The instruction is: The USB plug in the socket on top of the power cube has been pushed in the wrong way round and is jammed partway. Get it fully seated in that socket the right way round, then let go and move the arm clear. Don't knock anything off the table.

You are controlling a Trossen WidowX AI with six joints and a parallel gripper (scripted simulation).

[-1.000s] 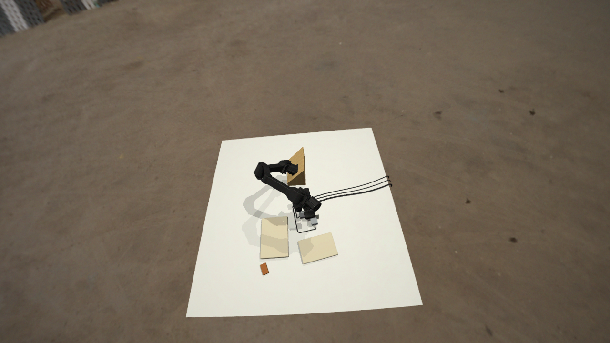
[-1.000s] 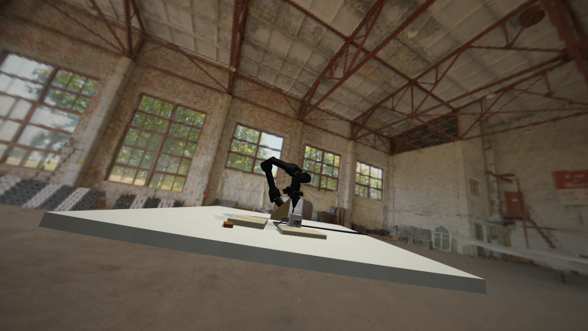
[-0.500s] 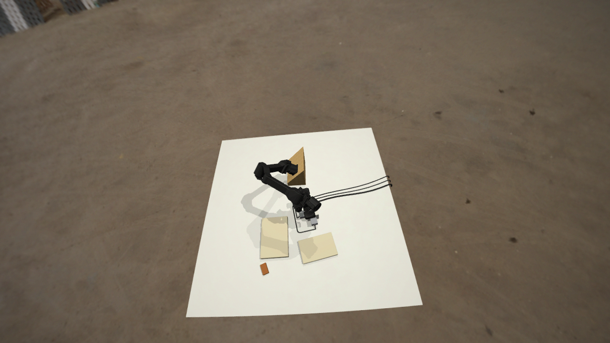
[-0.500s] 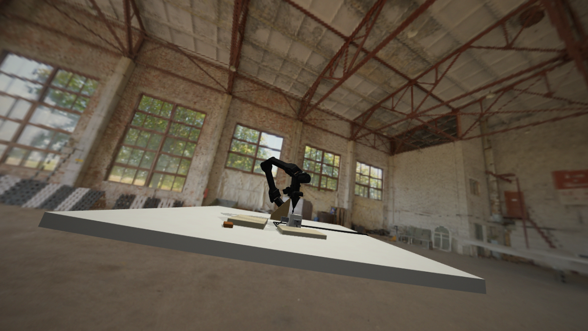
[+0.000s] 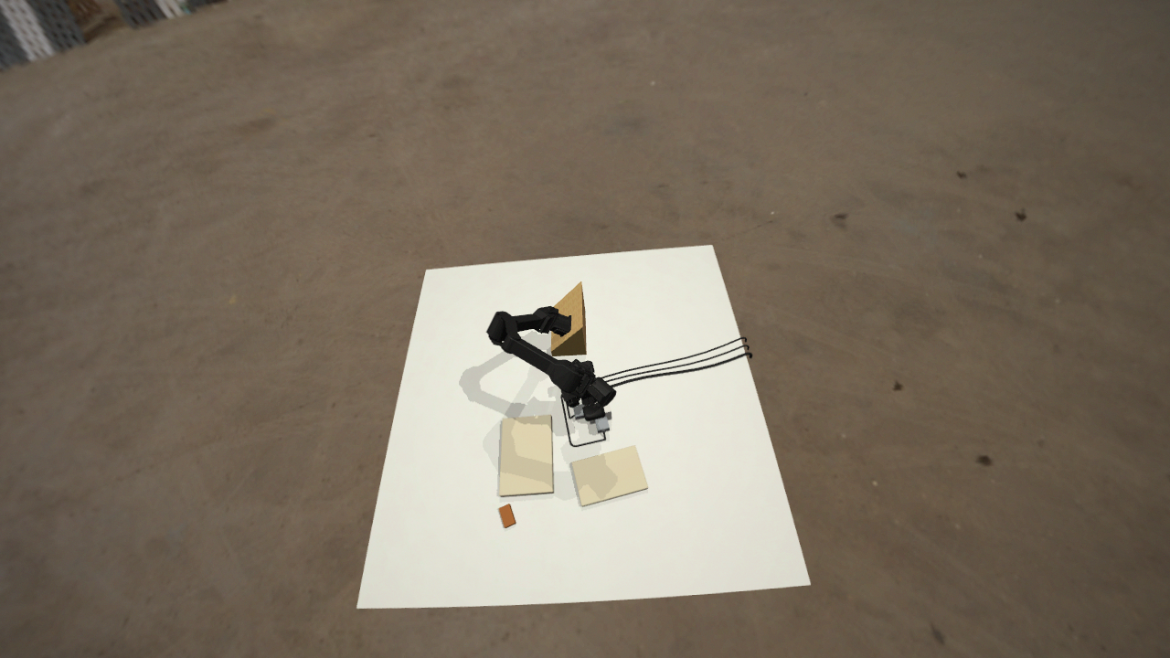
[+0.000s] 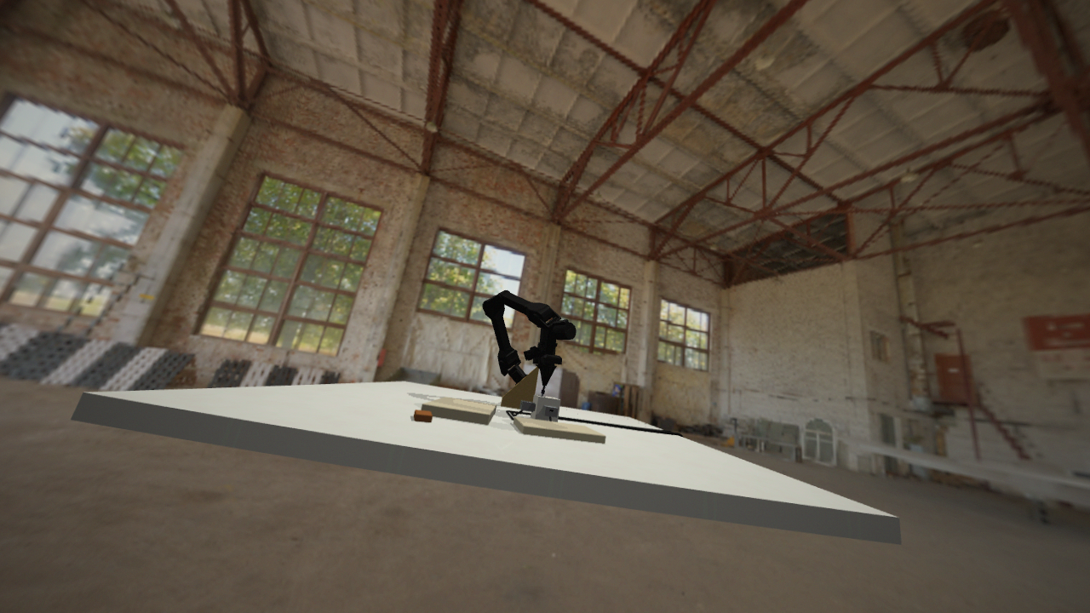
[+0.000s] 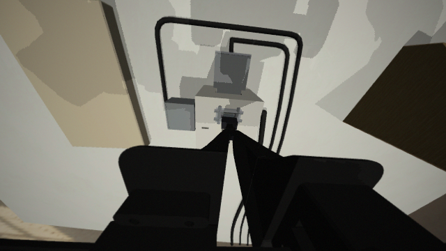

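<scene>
The white power cube [image 6: 546, 409] [image 7: 209, 113] stands on the table, with a grey adapter [image 7: 231, 71] on its far side in the wrist view and another grey adapter [image 7: 180, 116] on its left. The socket [image 7: 229, 113] on its top has a pale raised surround. My gripper [image 6: 543, 386] [image 7: 230, 134] points down over the cube and is shut on the black USB plug [image 7: 229, 123]. The plug is at the socket's near edge in the wrist view; its metal end is hidden, so its depth and which way round it is cannot be told. The arm covers most of the cube in the top view.
Black cables [image 5: 678, 367] [image 7: 297, 70] loop around the cube and run to the table's right edge. Two pale boards, one at the left [image 5: 526, 433] [image 6: 457, 411] and one in front [image 5: 609, 474] [image 6: 559, 430], lie nearby. A wooden wedge [image 5: 577, 331] [image 7: 401, 104] stands behind; an orange block [image 5: 506, 515] [image 6: 421, 415] lies front left.
</scene>
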